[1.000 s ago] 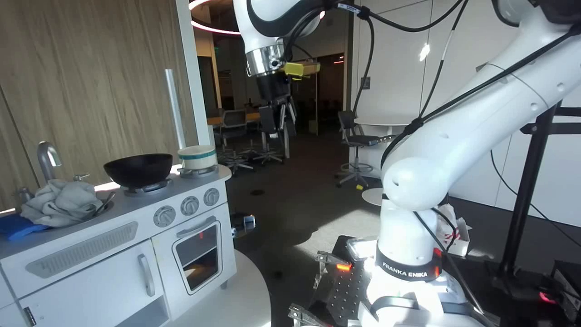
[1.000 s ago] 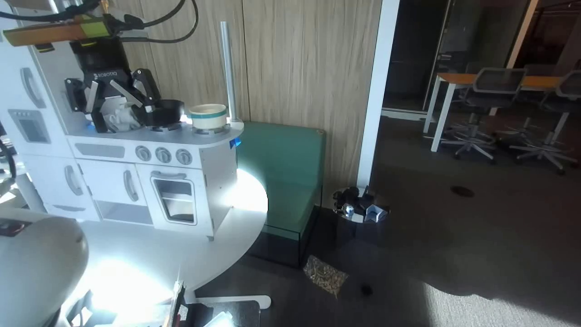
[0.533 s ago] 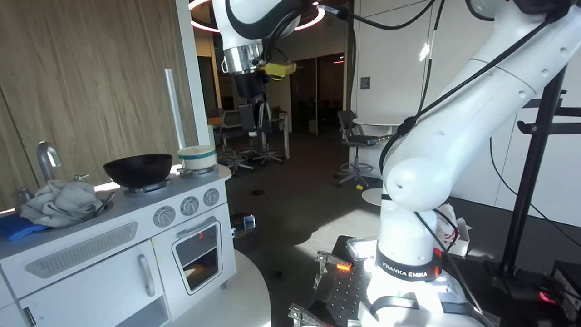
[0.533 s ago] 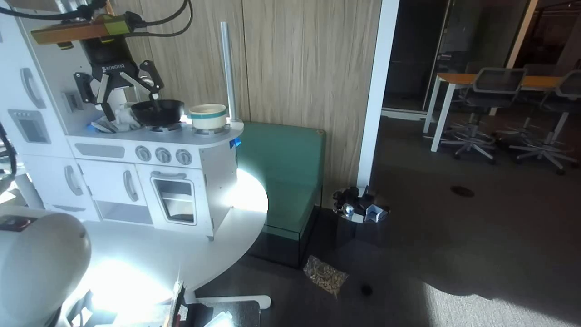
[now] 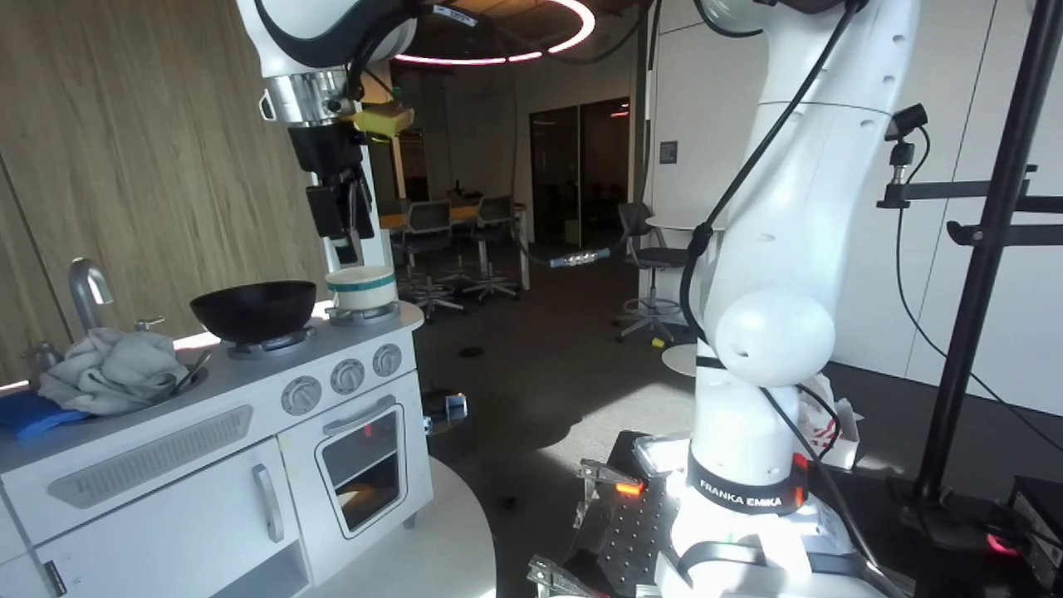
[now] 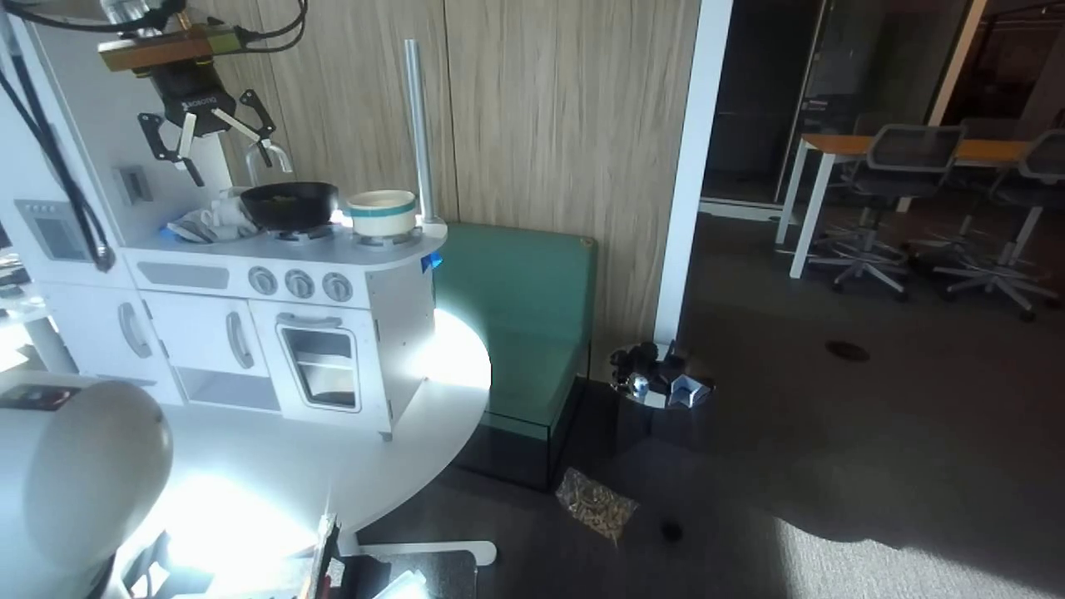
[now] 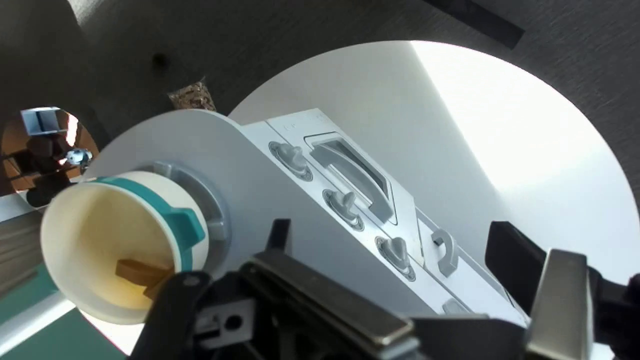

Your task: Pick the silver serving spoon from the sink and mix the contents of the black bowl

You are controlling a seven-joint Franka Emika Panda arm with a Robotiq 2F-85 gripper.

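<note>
Approach step, I judge: the end effector (image 6: 232, 172) hangs higher than the bowl (image 5: 253, 314), jaws spread, nothing between them. What is probably the spoon (image 5: 193, 372) lies near the bowl — next calls for moving there, lowering and pinching it.

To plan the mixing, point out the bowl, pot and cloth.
Bowl (image 5: 253, 316), in an exterior view: outer wall.
Pot (image 7: 87, 231), in the wrist view: inner wall.
Cloth (image 5: 116, 370), in an exterior view: middle folds.

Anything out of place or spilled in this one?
Yes: a clear bag of brown bits lies on the floor, an odd place for it. A crumpled gray cloth is heaped at the sink, hiding much of it. I see no spill.
</note>
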